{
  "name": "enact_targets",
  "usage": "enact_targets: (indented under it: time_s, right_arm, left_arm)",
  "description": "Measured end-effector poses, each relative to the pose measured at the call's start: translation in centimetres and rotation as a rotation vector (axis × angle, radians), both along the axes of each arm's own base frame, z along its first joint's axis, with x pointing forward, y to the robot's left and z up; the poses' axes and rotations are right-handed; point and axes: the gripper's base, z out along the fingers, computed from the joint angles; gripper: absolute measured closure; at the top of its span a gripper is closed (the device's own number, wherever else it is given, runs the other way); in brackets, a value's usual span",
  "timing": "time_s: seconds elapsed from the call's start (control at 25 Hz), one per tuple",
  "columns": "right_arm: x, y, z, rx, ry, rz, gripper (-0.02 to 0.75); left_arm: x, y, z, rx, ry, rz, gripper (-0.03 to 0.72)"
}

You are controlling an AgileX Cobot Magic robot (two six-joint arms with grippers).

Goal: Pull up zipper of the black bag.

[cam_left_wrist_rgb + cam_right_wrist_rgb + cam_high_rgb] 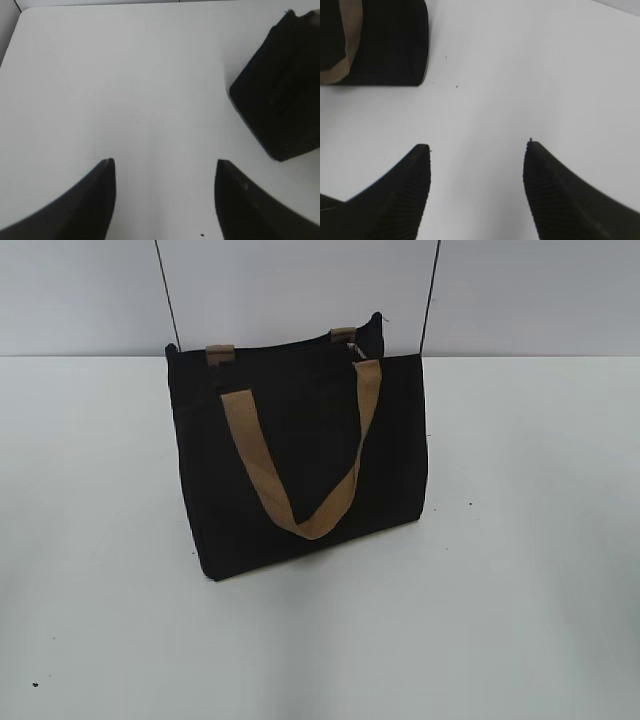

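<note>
The black bag (300, 465) stands upright in the middle of the white table, with a tan strap handle (300, 455) hanging down its front. The zipper line runs along its top edge (290, 348); I cannot make out the pull tab. The bag's end shows at the right of the left wrist view (280, 95) and its lower corner at the top left of the right wrist view (390, 45). My left gripper (165, 162) is open and empty over bare table, left of the bag. My right gripper (477, 146) is open and empty, right of the bag. Neither gripper shows in the exterior view.
The white table (520, 570) spreads all round the bag. A grey wall stands behind it, with two thin dark cables (166, 290) (431, 295) running down to the table's far edge. The table's far left corner shows in the left wrist view (20, 12).
</note>
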Motion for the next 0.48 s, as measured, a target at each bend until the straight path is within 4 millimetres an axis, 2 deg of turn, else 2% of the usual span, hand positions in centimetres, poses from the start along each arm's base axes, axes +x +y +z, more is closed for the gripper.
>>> enact_targets:
  time_s: [0.12, 0.24, 0.48]
  right_arm:
    - [-4.4, -0.5, -3.3, 0.014, -0.009, -0.002, 0.285]
    - [-7.6, -0.8, -6.2, 0.046, -0.012, -0.027, 0.285]
    - [-12.8, -1.3, -7.8, 0.061, -0.085, -0.016, 0.285]
  left_arm:
    - [-2.5, -0.3, -1.4, -0.036, -0.008, -0.017, 0.212]
    - [-4.4, -0.4, -2.6, -0.052, -0.004, -0.033, 0.212]
    - [-6.7, -0.6, -4.7, -0.068, 0.006, -0.054, 0.213]
